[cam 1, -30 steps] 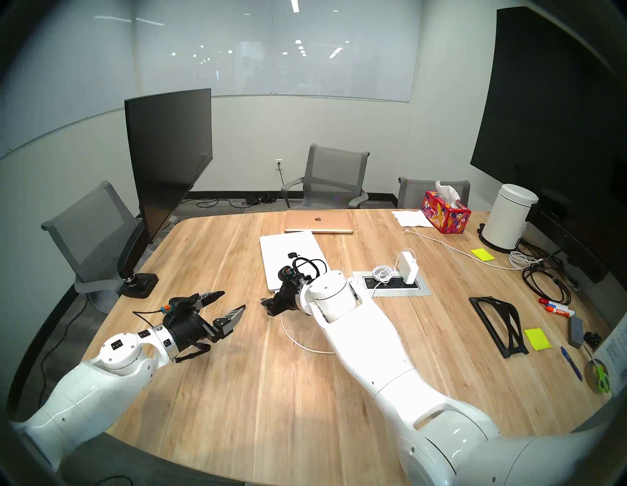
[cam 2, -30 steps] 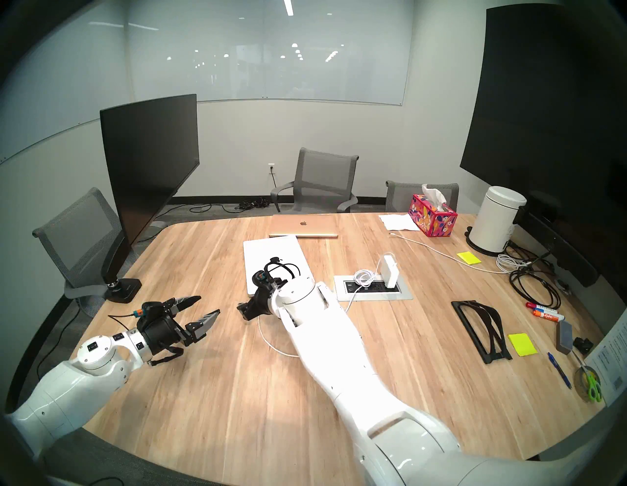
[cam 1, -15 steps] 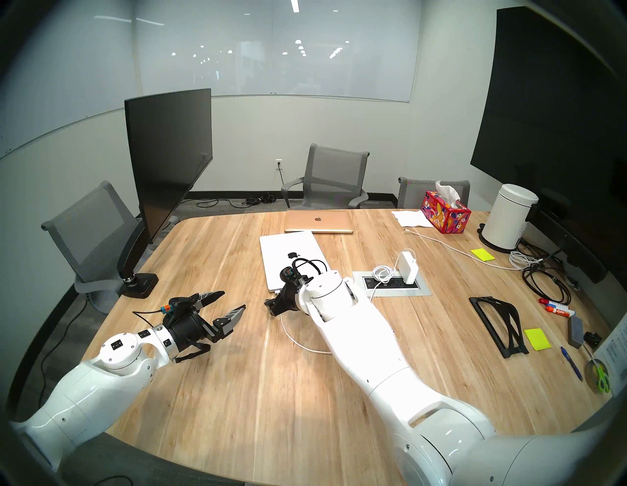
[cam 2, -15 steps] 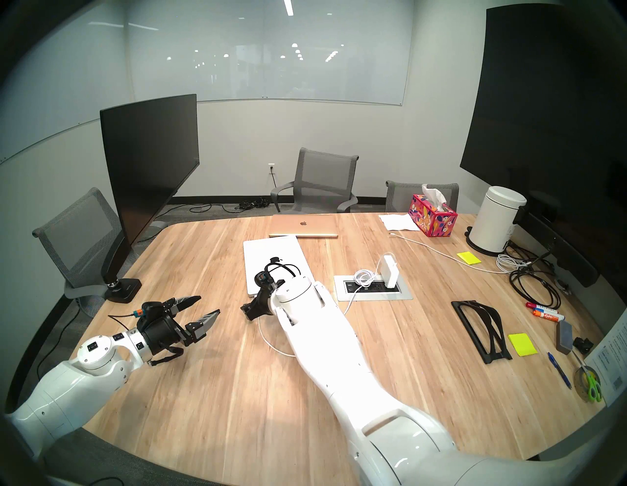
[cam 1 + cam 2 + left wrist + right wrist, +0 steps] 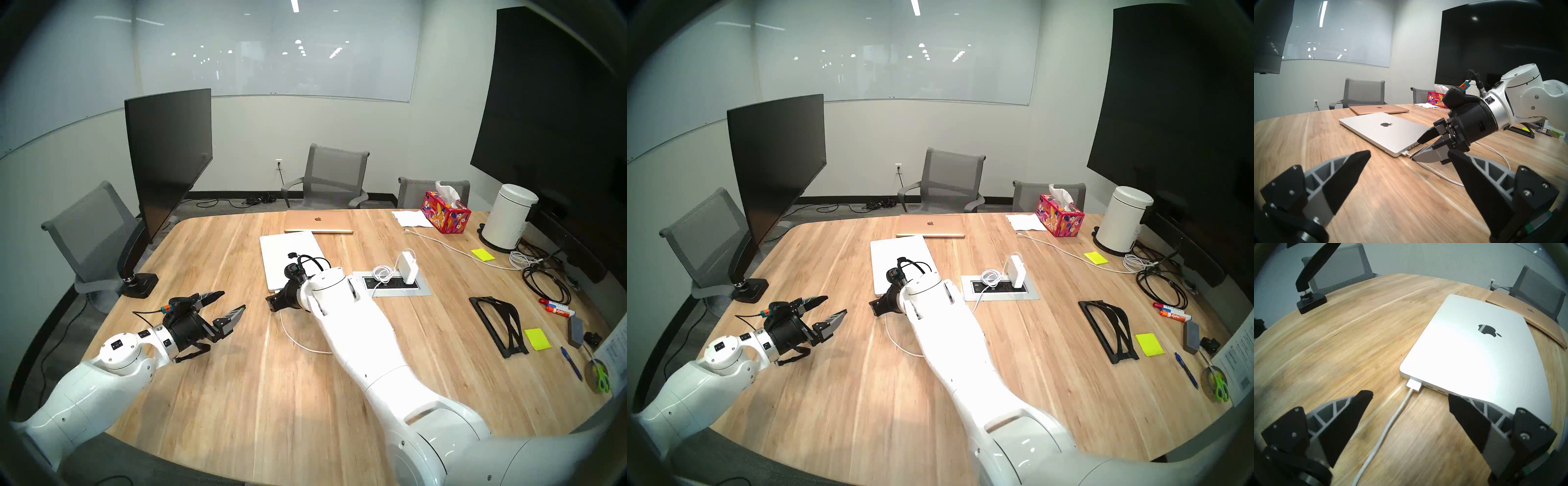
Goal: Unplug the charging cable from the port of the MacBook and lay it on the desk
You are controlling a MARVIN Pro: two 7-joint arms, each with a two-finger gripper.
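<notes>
The silver MacBook (image 5: 288,247) (image 5: 1474,358) lies closed on the wood-grain desk (image 5: 237,390). The white charging cable (image 5: 1390,421) has its flat connector (image 5: 1414,383) (image 5: 1405,153) plugged into the port at the MacBook's near left corner. Its cord (image 5: 298,339) loops over the desk, under my right arm, to the white power brick (image 5: 407,268). My right gripper (image 5: 271,302) (image 5: 1407,394) is open, low over the desk, its fingers either side of the cord just short of the connector. My left gripper (image 5: 233,301) (image 5: 1408,152) is open and empty, to the left of it.
A gold laptop (image 5: 319,222) lies behind the MacBook. A monitor arm base (image 5: 139,285) stands at the left edge. An outlet box (image 5: 390,283) is set in the desk to the right. A tissue box (image 5: 444,212), a white canister (image 5: 509,217) and a black stand (image 5: 498,322) stand on the right.
My right gripper has shifted slightly right, toward the MacBook's near corner, and its wrist has turned. The left arm has not moved. The cable stays plugged in.
</notes>
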